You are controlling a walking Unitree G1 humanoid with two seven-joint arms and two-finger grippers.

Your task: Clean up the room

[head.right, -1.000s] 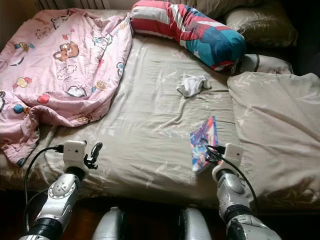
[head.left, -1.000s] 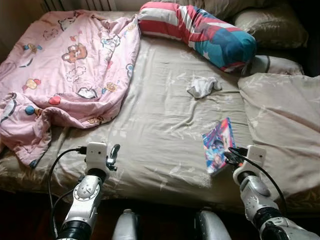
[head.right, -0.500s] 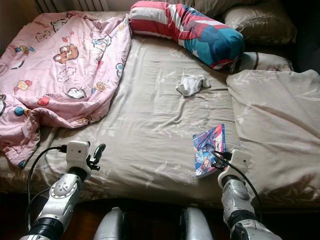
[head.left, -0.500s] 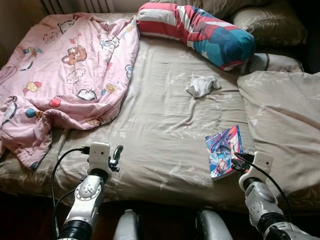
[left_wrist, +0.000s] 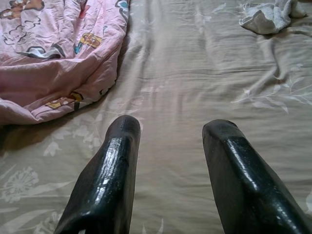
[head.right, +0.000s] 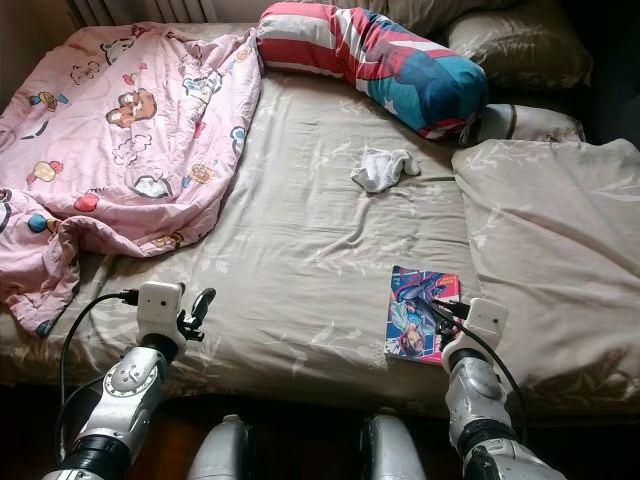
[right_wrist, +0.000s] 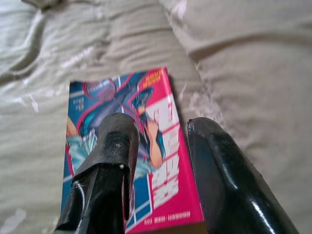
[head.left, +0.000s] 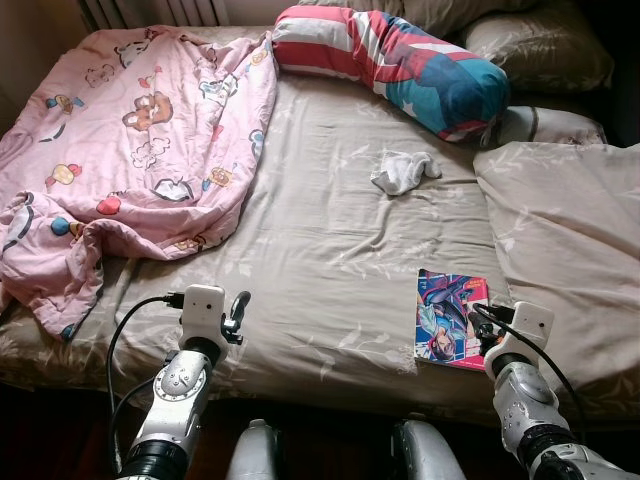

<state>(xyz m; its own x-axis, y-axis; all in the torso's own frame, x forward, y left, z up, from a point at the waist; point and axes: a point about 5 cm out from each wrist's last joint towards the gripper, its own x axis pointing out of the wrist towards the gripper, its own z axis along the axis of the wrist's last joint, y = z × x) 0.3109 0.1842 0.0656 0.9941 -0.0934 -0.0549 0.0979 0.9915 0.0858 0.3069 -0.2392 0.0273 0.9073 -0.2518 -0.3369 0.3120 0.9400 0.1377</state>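
Note:
A colourful comic book (head.left: 450, 315) lies flat on the beige sheet (head.left: 320, 240) near the bed's front edge, right of centre. My right gripper (head.left: 482, 333) hovers just over the book's near right corner. Its fingers (right_wrist: 117, 146) are open and spread above the cover (right_wrist: 146, 141), gripping nothing. A crumpled white cloth (head.left: 403, 170) rests farther back on the sheet. My left gripper (head.left: 236, 310) is low over the front left of the bed, open, with bare sheet between its fingers (left_wrist: 122, 161).
A pink cartoon blanket (head.left: 130, 130) is heaped over the bed's left side. A red, white and teal bolster (head.left: 400, 65) lies across the head, with beige pillows (head.left: 540, 50) behind. A beige duvet (head.left: 570, 240) covers the right side.
The comic book, held tilted on edge in my right gripper a second ago, now lies flat on the sheet. The right gripper has let go and drawn back toward the bed's edge.

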